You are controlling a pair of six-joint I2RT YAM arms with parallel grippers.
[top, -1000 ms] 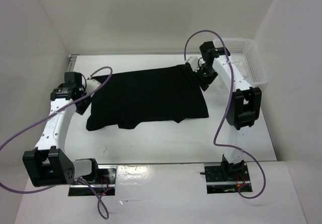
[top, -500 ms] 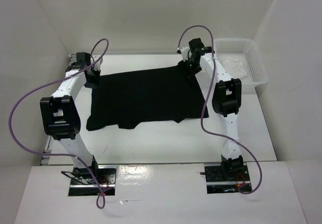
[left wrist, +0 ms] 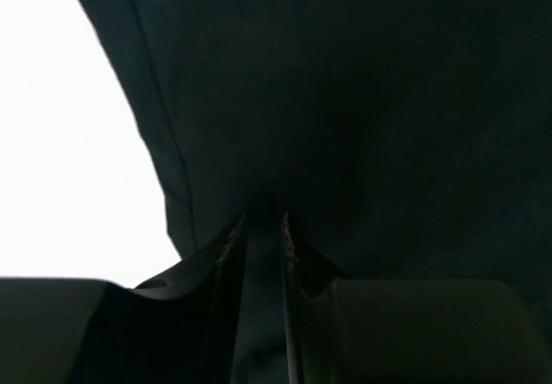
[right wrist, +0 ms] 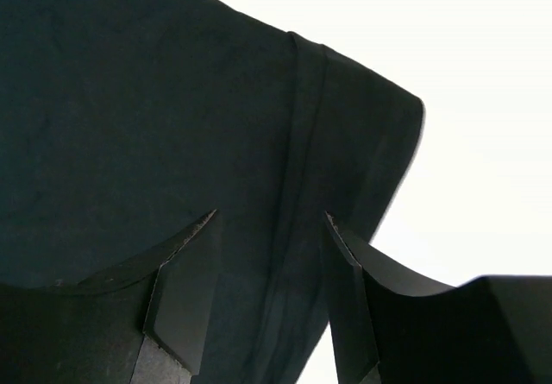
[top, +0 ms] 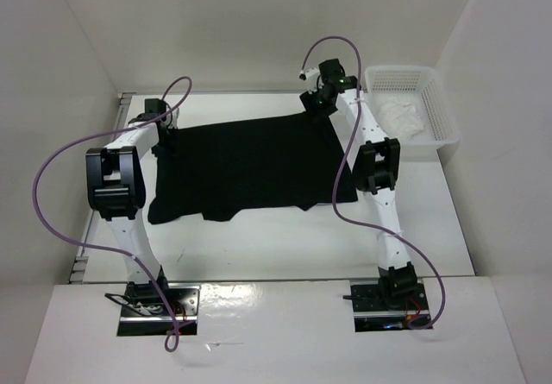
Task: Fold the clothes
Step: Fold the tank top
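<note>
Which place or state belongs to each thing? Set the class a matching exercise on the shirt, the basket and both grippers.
Things
1. black T-shirt
2. white mesh basket
3. left gripper
4. right gripper

Places and states
A. jaws apart over a shirt corner
B. spread flat in the middle of the table
C. at the table's far right, white fabric inside
D. nearly closed over the shirt's edge

Pairs: 1-B, 2-C, 3-D, 4-A

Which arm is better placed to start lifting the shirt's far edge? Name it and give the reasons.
Left. The left gripper looks nearly closed over the black T-shirt at its far left corner, while the right gripper straddles the far right corner's hem with jaws apart.
</note>
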